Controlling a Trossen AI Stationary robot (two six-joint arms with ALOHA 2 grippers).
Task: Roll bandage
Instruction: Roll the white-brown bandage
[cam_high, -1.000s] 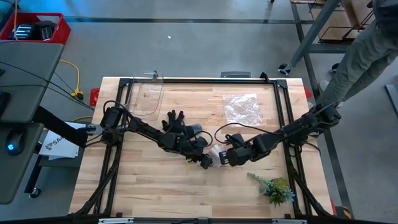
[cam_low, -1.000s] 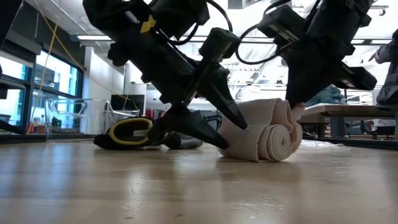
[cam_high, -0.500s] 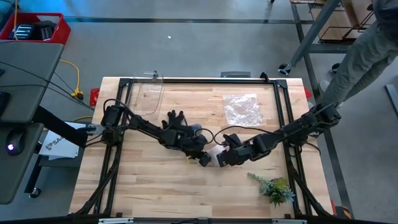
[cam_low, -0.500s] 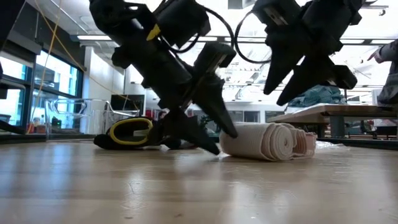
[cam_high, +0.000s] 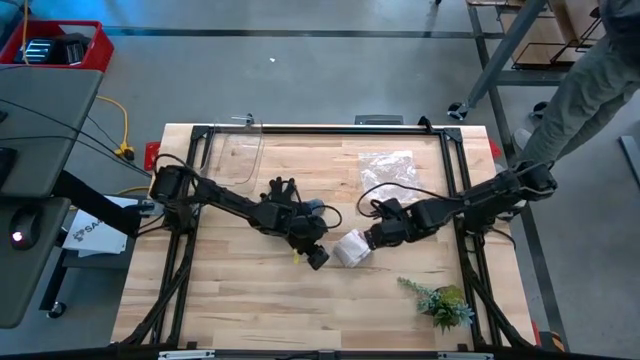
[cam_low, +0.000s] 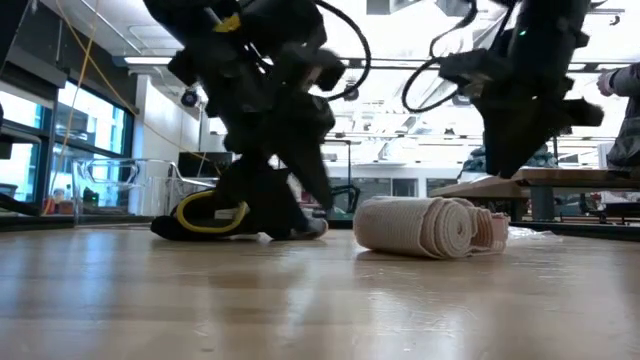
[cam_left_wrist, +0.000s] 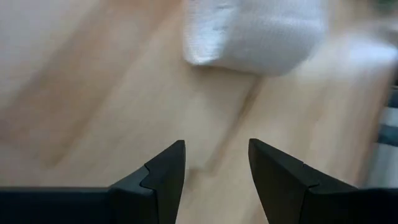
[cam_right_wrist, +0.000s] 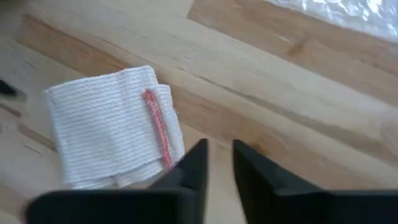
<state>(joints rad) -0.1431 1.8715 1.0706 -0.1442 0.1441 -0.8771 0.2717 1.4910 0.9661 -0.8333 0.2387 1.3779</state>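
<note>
Left gripper (cam_high: 318, 260) hangs just beside the bandage (cam_high: 351, 248), fingers apart and holding nothing. On the roll's other side the right gripper (cam_high: 373, 238) has its fingers nearly together, gripping nothing. The bandage lies rolled on the table (cam_high: 250, 300), mid-board.

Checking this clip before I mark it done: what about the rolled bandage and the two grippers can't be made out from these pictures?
- Bandage: its loose end's fastening; the low view shows only one spiral end.
- Bandage's underside: against the table in every view.
- Left gripper: motion-blurred in the low view.
- Right gripper: fingertips in the high view, too small.
- Glove: partly covered by the left arm in the high view.
</note>
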